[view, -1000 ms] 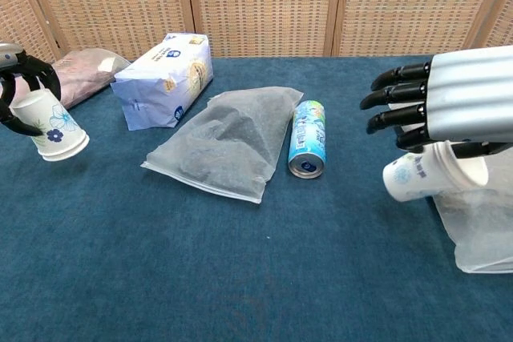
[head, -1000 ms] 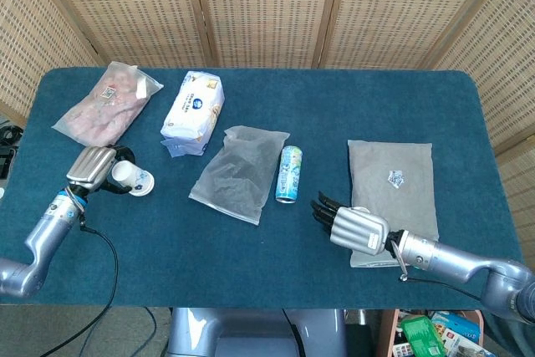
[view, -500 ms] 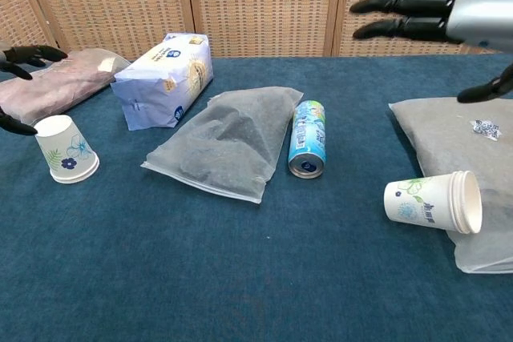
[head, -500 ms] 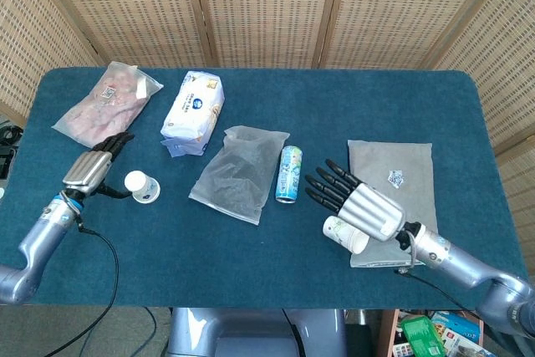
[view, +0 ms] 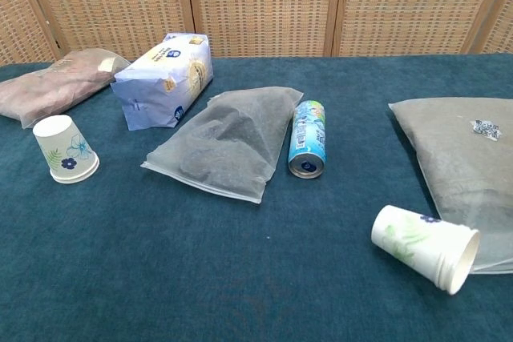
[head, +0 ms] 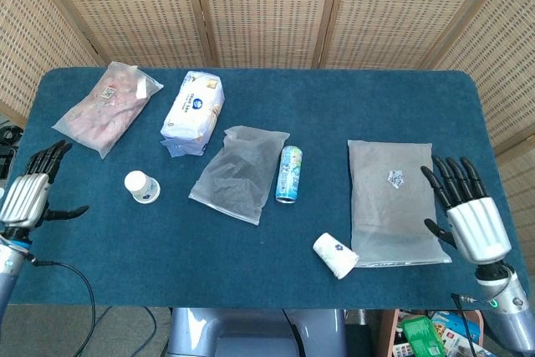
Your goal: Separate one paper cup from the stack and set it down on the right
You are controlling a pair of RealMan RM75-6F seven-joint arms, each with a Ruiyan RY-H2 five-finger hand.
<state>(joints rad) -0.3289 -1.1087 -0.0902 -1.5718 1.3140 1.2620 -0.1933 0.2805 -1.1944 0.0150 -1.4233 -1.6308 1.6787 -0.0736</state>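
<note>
The right hand (head: 470, 216) is hovering at the table's right edge with fingers spread and pointing away from the robot, holding nothing. The left hand (head: 29, 190) is hovering off the left edge, likewise spread and empty. Neither hand is showing in the chest view.

From the right hand, the white paper cup with a green leaf print (head: 335, 256) is lying toward the table's middle and slightly nearer the robot, with the flat grey plastic pouch (head: 391, 198) lying between hand and cup. The cup is resting on its side on the blue cloth-covered table (head: 334, 114). In the chest view its rim (view: 459, 260) is just beside or touching the pouch's near corner (contact cannot be confirmed), and its closed base is pointing toward the table's centre. Its long axis is therefore running roughly across the table, angled slightly.

The second white paper cup with blue flowers (head: 140, 186) is standing upside down on the left side, near the left hand and well apart from the right.

Judgement: one cup is already lying on the right, though tipped over. If uprighting is required, the right hand is the nearer one, and its approach is crossing over the pouch toward the rim end.
</note>
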